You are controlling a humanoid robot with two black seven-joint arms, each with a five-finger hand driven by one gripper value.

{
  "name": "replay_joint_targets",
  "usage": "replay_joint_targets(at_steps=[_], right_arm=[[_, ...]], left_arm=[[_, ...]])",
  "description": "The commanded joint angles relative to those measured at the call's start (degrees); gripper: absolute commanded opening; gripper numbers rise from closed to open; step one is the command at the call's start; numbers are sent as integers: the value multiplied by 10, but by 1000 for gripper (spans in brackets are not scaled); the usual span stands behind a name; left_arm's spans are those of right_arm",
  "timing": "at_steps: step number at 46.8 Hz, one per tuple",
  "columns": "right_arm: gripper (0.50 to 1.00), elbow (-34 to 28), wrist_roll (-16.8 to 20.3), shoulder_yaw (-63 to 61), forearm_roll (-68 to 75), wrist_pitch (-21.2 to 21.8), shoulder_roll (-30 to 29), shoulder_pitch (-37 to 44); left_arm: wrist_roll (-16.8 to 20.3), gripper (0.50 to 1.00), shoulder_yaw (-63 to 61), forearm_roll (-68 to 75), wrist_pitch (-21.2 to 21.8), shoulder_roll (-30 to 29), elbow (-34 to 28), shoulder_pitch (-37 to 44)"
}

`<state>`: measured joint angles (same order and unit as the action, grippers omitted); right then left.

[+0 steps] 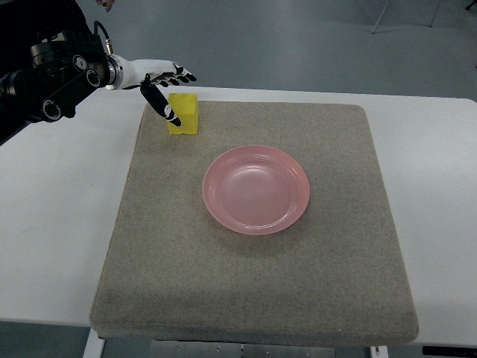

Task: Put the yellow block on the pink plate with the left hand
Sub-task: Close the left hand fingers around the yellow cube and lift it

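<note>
a white table (pixel 59 216) fills most of the view, its far edge running across the top from nine o'clock to about two o'clock. a grey-brown felt mat (pixel 253 283) covers its middle. beyond the table lies a smooth grey floor (pixel 298 45), evenly lit. thin metal legs (pixel 381 22) of some furniture show at one o'clock.

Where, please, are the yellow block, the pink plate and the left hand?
yellow block (pixel 185 115): top view, front face.
pink plate (pixel 256 220): top view, near rim.
left hand (pixel 158 76): top view, middle of the hand.
</note>
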<state>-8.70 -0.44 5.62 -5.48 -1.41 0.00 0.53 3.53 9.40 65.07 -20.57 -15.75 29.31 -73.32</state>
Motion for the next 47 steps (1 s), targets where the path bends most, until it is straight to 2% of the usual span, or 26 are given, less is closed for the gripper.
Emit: replay_joint_targets(at_steps=[1,14,21,33,39,42,47], right_arm=[[924,0,0,0,0,0,0,0],[924,0,0,0,-1,0,0,0],[924,0,0,0,0,0,0,0],[924,0,0,0,-1,0,0,0],[924,0,0,0,0,0,0,0],[924,0,0,0,0,0,0,0],[924,0,0,0,0,0,0,0]], left_arm=[[0,973,-2,39,29,7,0,5],[-1,954,-2,143,69,29,-7,17],[-1,934,-3,161,77,36,-9,25],[-2,782,-3,164,77,36,-10,26],[-2,716,-3,165,77,38,-15,27],[-2,699,-3,168,77,39,-15,27],[-2,630,-3,168,77,38,-15,27]])
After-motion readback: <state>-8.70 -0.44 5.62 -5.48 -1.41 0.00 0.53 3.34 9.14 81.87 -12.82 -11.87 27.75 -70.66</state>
